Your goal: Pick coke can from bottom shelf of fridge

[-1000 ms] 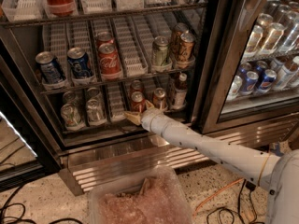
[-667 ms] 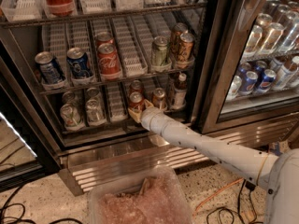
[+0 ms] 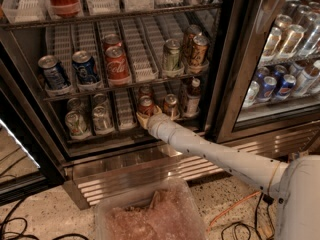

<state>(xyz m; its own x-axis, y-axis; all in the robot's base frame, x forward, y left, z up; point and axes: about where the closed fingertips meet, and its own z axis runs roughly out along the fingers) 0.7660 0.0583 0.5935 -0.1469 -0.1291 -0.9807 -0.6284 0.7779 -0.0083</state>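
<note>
The fridge point(image 3: 226, 79) stands open, with its black frame and ribbed steel base panel. On the bottom shelf point(image 3: 118, 134), a wire rack with white lane trays, a small red coke can point(image 3: 146, 104) stands in a middle lane, with another red can behind it. My gripper point(image 3: 144, 117) is at the end of the white arm that reaches in from the lower right. It sits right at the foot of the coke can, touching or nearly touching it, and hides the can's base.
On the bottom shelf, silver cans point(image 3: 78, 123) stand to the left, and a brownish can point(image 3: 170, 104) and a dark bottle point(image 3: 192, 96) close on the right. The shelf above holds red coke cans point(image 3: 116, 64) and blue Pepsi cans point(image 3: 85, 66). A clear plastic bin point(image 3: 150, 211) sits on the floor in front.
My gripper has moved slightly deeper into the bottom shelf, at the foot of the coke can. The cans have not moved.
</note>
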